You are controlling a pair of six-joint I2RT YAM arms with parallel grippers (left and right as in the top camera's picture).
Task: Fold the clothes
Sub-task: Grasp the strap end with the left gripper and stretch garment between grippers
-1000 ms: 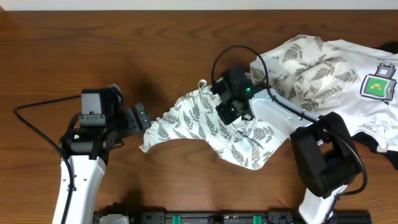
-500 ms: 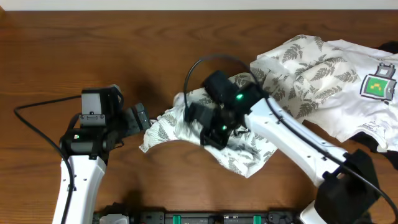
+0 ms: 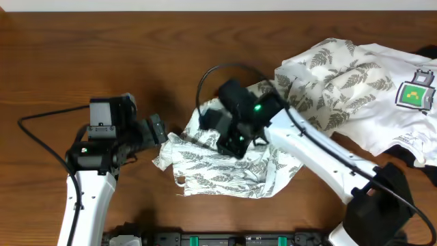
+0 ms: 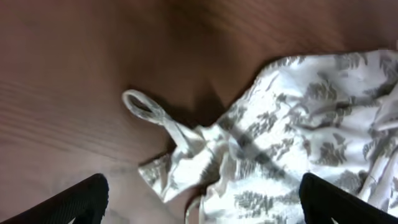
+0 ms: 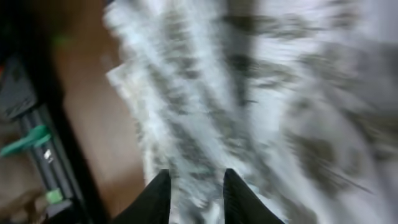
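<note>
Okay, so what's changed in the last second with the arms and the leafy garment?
The right tool swung toward the left tool, dragging the fern-print garment along, and its jaws have parted; the cloth's near end now lies lower on the table. The left tool, open, and the white garment with the green and grey print stayed put.

The view is much blurred. Most of it is filled by the clothes (image 5: 261, 93), thin white fabric with grey-green fern leaves, lying in soft folds. At the bottom edge the right gripper (image 5: 198, 199) shows its two dark fingers (image 5: 157, 198), a little apart, with printed cloth seen in the gap (whether they touch it I cannot tell). At left is a strip of brown table (image 5: 87, 130), and beyond it a dark rail (image 5: 15, 93) with a green piece (image 5: 28, 142)
</note>
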